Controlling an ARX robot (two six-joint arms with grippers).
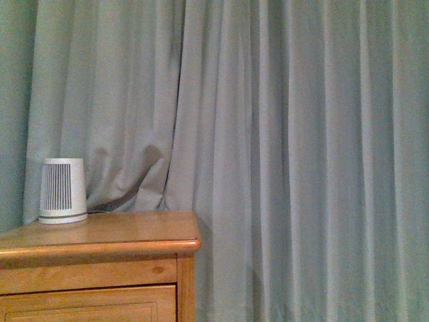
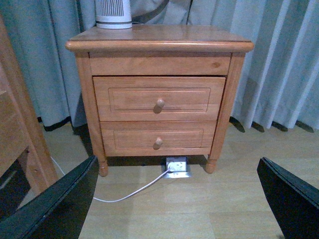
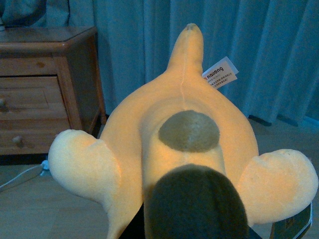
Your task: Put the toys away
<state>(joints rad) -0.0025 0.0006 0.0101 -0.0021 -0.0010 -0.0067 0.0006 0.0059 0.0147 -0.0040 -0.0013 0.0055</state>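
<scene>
The yellow-orange plush toy point(image 3: 179, 144) fills the right wrist view, with pale stubby limbs, a grey-brown patch, a dark rounded part close to the camera and a white tag point(image 3: 220, 72). My right gripper is shut on the plush toy; its fingers are hidden beneath it. My left gripper point(image 2: 179, 209) is open and empty, its black fingers point(image 2: 55, 204) wide apart above the wooden floor, in front of the nightstand point(image 2: 159, 99). Neither gripper shows in the front view.
The wooden nightstand point(image 1: 94, 248) has two closed drawers with knobs point(image 2: 159, 103). A white ribbed device point(image 1: 62, 190) stands on its top. Grey curtains point(image 1: 288, 154) hang behind. A floor socket with a white cable point(image 2: 175, 167) lies under the nightstand. A wooden furniture edge point(image 2: 20, 124) is beside my left gripper.
</scene>
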